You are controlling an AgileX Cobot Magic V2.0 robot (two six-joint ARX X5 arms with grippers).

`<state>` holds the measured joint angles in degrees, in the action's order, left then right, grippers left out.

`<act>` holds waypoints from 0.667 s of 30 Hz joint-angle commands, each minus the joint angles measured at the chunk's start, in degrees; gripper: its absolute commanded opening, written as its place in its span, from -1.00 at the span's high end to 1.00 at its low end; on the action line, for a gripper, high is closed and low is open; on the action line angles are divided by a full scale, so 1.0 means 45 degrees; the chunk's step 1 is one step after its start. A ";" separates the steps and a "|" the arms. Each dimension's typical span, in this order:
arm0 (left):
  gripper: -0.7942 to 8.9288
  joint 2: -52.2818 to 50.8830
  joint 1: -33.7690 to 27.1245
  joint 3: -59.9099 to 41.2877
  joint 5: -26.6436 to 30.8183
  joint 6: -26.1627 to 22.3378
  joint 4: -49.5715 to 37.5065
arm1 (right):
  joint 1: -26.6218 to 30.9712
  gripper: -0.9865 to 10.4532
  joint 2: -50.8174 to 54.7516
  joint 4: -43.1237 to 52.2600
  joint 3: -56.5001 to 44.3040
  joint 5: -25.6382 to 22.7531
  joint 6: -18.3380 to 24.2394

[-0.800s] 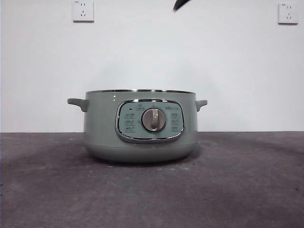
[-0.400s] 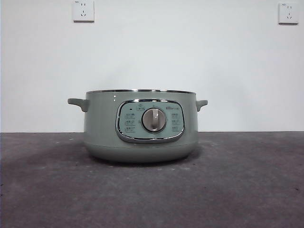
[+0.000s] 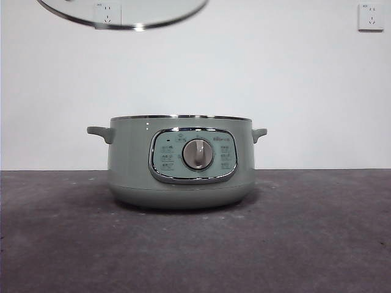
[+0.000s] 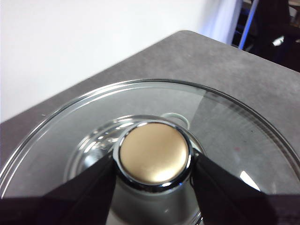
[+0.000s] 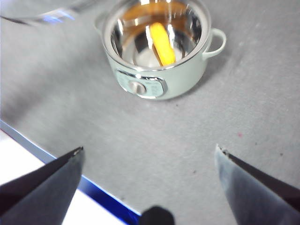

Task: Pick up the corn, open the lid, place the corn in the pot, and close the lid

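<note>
High above the pot, the lid clamped by its knob in left gripper.

Pot, front view: chrome-framed control panel carries small printed icons and characters ringed around the silver dial, roughly 8 through 4 o'clock. Too small to read. Possible brand mark at about 1 o'clock of the dial, illegible. Right wrist view: panel blurred, nothing readable. No other legible text anywhere.
</note>
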<state>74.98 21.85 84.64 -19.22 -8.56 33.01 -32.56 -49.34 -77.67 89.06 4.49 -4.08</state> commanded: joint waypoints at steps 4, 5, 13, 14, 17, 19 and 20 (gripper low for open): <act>0.85 0.1467 0.0505 0.0112 -0.0053 0.0102 -0.1836 | -0.0024 0.01 0.2302 -0.0340 -0.0641 0.0476 -0.1360; 0.85 0.1719 0.0554 0.0112 -0.0049 0.0112 -0.2108 | -0.0024 0.01 0.2565 -0.0340 -0.0641 0.0748 -0.1549; 0.85 0.3400 0.0559 0.0112 0.0282 0.0141 -0.3147 | -0.0024 0.01 0.3536 -0.0340 -0.0641 0.1253 -0.2205; 0.85 0.3570 0.0559 0.0112 0.0282 0.0141 -0.3211 | -0.0024 0.01 0.3536 -0.0340 -0.0646 0.1253 -0.2205; 0.85 0.4007 0.0559 0.0112 0.0282 0.0117 -0.3361 | -0.0024 0.01 0.3526 -0.0340 -0.0695 0.1253 -0.2195; 0.85 0.4265 0.0559 0.0112 0.0287 0.0092 -0.3468 | -0.0024 0.01 0.3521 -0.0340 -0.0831 0.1253 -0.2195; 0.85 0.4386 0.0563 0.0112 0.0287 0.0097 -0.3555 | -0.0024 0.01 0.3521 -0.0340 -0.0913 0.1253 -0.2200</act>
<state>95.42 24.40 84.64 -17.30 -8.32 20.71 -32.58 -33.52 -77.67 85.65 9.98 -13.34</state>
